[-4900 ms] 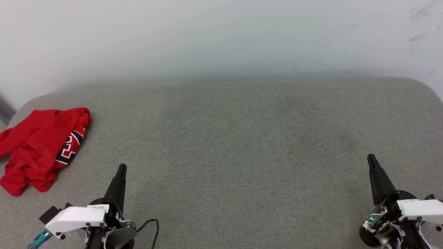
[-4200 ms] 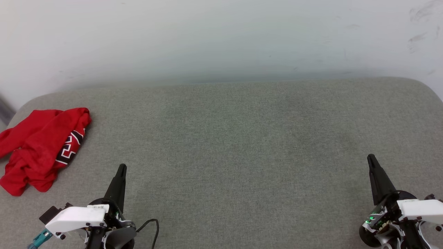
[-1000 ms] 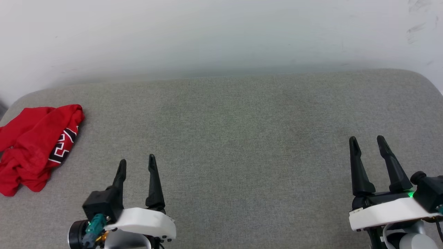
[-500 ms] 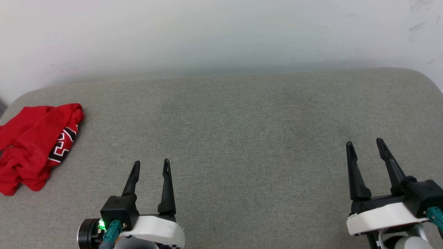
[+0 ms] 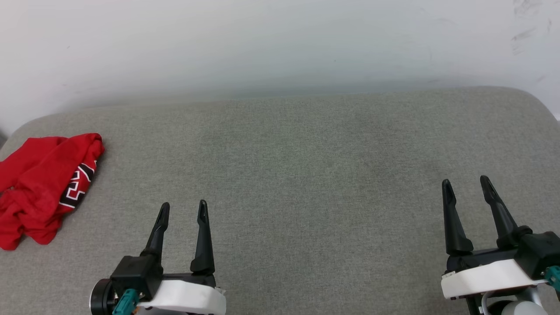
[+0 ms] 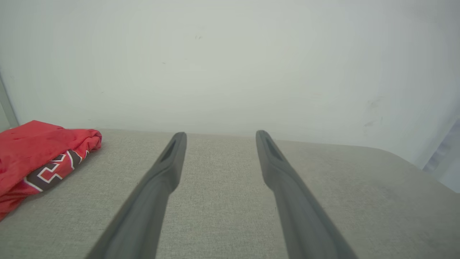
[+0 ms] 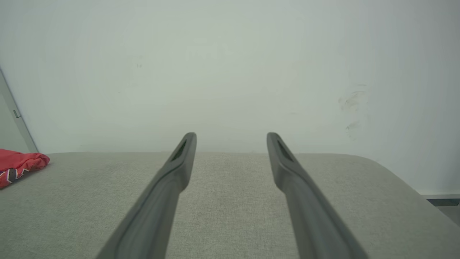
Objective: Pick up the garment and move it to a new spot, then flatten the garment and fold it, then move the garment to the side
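Observation:
The garment lies crumpled at the far left of the grey cushioned surface, red with a strip of black-and-white print along its right side. It also shows at the left in the left wrist view and as a small red edge in the right wrist view. My left gripper hovers open near the front edge, to the right of the garment and apart from it, empty. At the front right my right gripper stands open too, nothing between its fingers.
A pale wall rises behind the cushion's far edge. The cushion's corners are rounded at the back left and back right. A strip of floor and skirting shows past the right edge in the right wrist view.
Over the last seconds both grippers turned so that both fingers show, open. In the last half second the left gripper drifted slightly left and the camera shifted a little. The garment has not moved.

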{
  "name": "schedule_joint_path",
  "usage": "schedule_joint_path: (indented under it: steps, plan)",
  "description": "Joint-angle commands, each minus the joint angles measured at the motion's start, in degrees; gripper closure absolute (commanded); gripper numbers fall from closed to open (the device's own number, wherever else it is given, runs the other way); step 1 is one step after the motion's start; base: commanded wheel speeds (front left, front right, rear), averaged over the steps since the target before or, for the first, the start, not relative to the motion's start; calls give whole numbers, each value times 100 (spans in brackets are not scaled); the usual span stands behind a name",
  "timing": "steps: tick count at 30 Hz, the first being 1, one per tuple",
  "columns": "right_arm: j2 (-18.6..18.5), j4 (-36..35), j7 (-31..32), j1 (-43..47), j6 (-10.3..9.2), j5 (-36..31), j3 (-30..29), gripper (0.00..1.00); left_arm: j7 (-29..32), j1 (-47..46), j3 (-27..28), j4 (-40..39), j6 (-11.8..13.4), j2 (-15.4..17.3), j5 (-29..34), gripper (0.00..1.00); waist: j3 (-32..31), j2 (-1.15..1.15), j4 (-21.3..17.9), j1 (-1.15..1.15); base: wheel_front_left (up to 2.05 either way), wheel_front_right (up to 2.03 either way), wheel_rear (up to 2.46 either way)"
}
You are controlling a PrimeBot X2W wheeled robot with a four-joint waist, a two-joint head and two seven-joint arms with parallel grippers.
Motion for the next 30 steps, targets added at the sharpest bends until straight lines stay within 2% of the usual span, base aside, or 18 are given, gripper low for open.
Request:
schedule_joint_path:
  steps: [1, 4, 5, 6, 7, 11, 14, 18, 30]
  plan:
    - [-13, 16, -65, 63, -2, 76, -4, 0, -56, 99, 178, -23, -235, -98, 118, 0, -12, 0, -9, 0, 0, 0, 0]
    - [-12, 43, -90, 67, -2, 84, 20, 0, -89, 181, 380, 9, -548, -225, 245, 0, -24, 0, -22, -1, 0, 0, 0]
    - [-12, 43, -90, 67, -2, 84, 20, 0, -89, 181, 380, 9, -548, -225, 245, 0, -24, 0, -22, -1, 0, 0, 0]
    - [-12, 48, -116, 71, -2, 17, 40, 0, -114, 224, 489, 63, -732, -299, 335, 0, -29, 0, -30, -1, 0, 0, 0]
    - [-12, 48, -116, 71, -2, 17, 40, 0, -114, 224, 489, 63, -732, -299, 335, 0, -29, 0, -30, -1, 0, 0, 0]
    - [-12, 51, -153, 95, -2, -95, 83, 0, -154, 285, 611, 212, -1078, -389, 507, 0, -36, 0, -47, -1, 0, 0, 0]
    - [-12, 50, -187, 111, -2, -148, 86, 0, -184, 306, 681, 223, -1221, -431, 657, 0, -31, 0, -55, -1, 0, 0, 0]
    - [-12, 26, -228, 135, -2, -255, 78, 0, -234, 335, 731, 205, -1300, -455, 841, 0, -24, 0, -57, -1, 0, 0, 0]
    - [-11, 45, -262, 135, -2, -286, 91, 0, -263, 296, 663, 147, -1224, -461, 840, 0, 43, 0, -25, -1, 0, 0, 0]
